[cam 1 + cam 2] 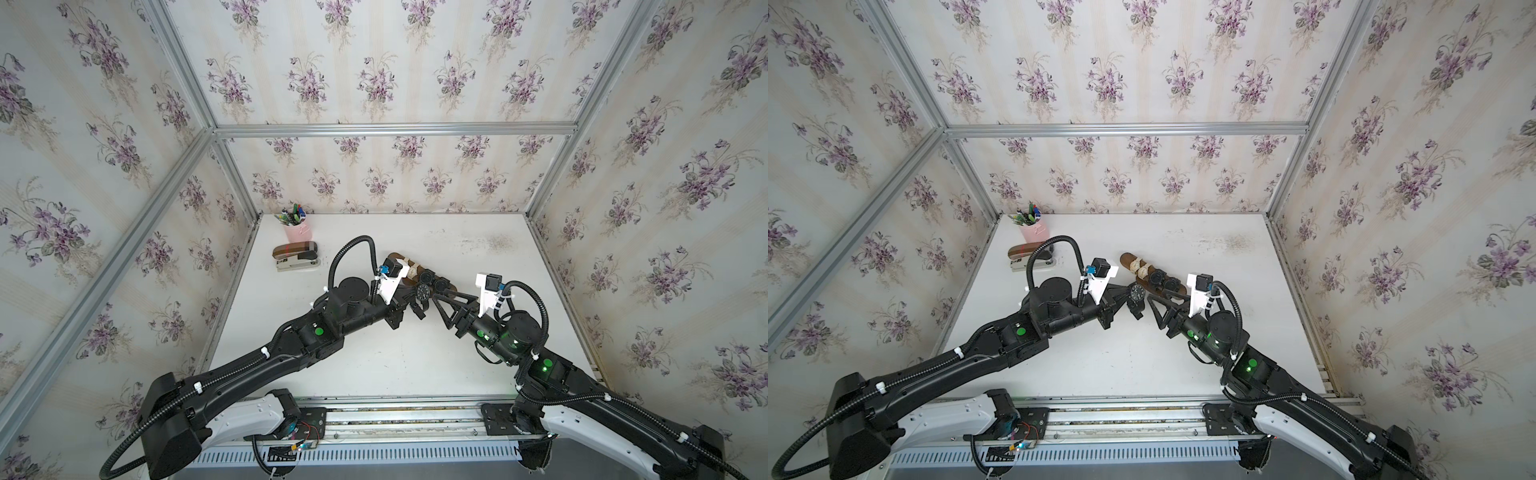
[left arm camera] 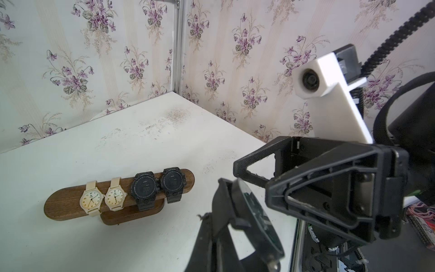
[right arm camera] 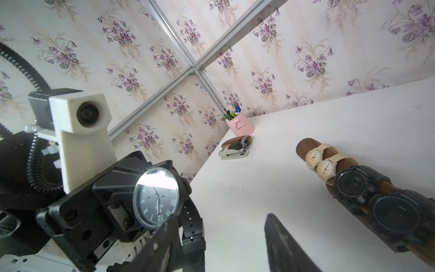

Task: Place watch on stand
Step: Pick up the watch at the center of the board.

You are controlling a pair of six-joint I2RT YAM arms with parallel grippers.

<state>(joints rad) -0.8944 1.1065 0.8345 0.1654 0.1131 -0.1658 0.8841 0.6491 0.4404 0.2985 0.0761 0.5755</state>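
The left gripper is clamped on the watch, a black one with a dark round dial and pale numerals, gripping it by one part of its strap so that the other part hangs loose below. Facing it, the right gripper has its fingers apart, with one fingertip just beside the watch; contact cannot be told. The watch is held off the worktop, close to the stand but not on it, near the end that carries two black watches. The stand is a long dark wooden bar with rounded ends on a small oval foot. Two cream watches are strapped side by side further along the bar, and the end beyond them is bare. Well apart, by the far corner of the worktop, a stapler lies just in front of a pink cup full of pens.
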